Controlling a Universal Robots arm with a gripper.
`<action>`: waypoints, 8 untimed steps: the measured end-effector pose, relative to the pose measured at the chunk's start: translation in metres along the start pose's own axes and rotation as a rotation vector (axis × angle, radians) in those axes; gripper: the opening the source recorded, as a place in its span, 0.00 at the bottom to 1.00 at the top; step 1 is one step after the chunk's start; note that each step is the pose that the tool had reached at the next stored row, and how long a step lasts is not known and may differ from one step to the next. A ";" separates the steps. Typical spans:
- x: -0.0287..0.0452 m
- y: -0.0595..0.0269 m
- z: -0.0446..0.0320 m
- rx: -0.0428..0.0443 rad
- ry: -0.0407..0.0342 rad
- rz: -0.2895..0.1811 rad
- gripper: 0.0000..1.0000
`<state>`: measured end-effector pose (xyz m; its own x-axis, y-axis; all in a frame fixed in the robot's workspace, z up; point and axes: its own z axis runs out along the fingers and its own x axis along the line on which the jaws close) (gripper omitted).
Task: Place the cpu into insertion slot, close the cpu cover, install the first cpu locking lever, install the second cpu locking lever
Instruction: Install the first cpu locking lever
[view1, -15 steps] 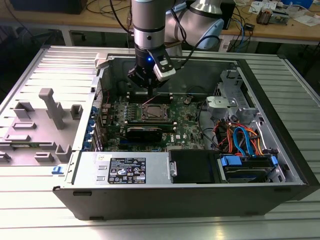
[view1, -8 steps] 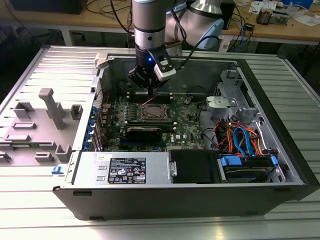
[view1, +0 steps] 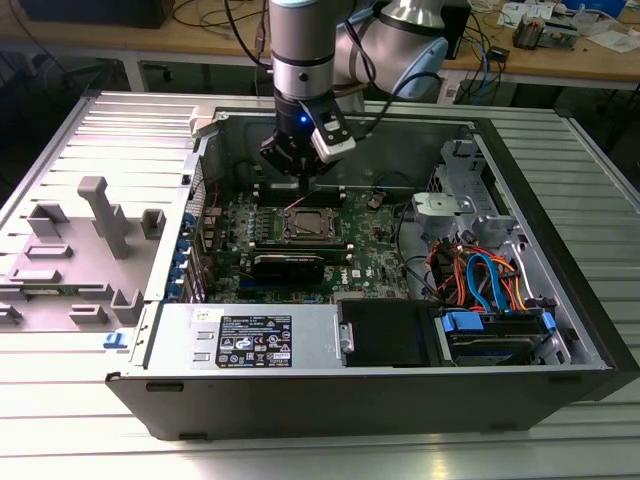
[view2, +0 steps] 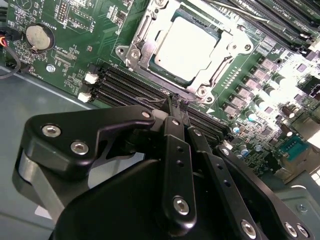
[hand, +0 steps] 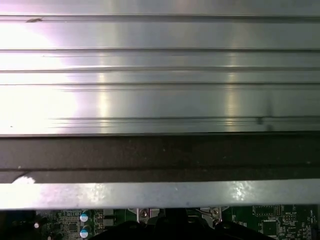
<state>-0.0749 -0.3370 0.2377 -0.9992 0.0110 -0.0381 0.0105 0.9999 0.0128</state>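
Note:
The cpu (view2: 192, 45), a dull silver square, lies in the insertion slot (view1: 308, 224) on the green board. The cpu cover (view2: 141, 37), a silver frame with a window, lies flat over it. My gripper (view2: 176, 102) hangs just above the socket's edge beside the memory slots, its black fingers (view2: 172, 150) pressed together. In the exterior view the gripper (view1: 300, 178) sits over the socket's far side, and a thin lever wire (view1: 298, 204) slants up from the socket towards its tips. The tips do not pinch that wire.
Long black memory slots (view2: 125, 85) and a coin battery (view2: 39, 36) flank the socket. The open computer case (view1: 560, 300) holds a power supply (view1: 250, 340) and a drive cage with cables (view1: 480, 280). A grey fixture (view1: 95, 215) stands at the exterior view's left.

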 end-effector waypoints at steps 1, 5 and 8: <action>-0.0007 0.0002 0.0004 -0.0001 0.0009 0.000 0.11; -0.0039 0.0010 0.0019 0.0001 0.0050 0.001 0.11; -0.0058 0.0018 0.0029 0.0002 0.0074 0.001 0.11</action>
<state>-0.0691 -0.3353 0.2351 -0.9995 0.0123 -0.0307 0.0120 0.9998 0.0127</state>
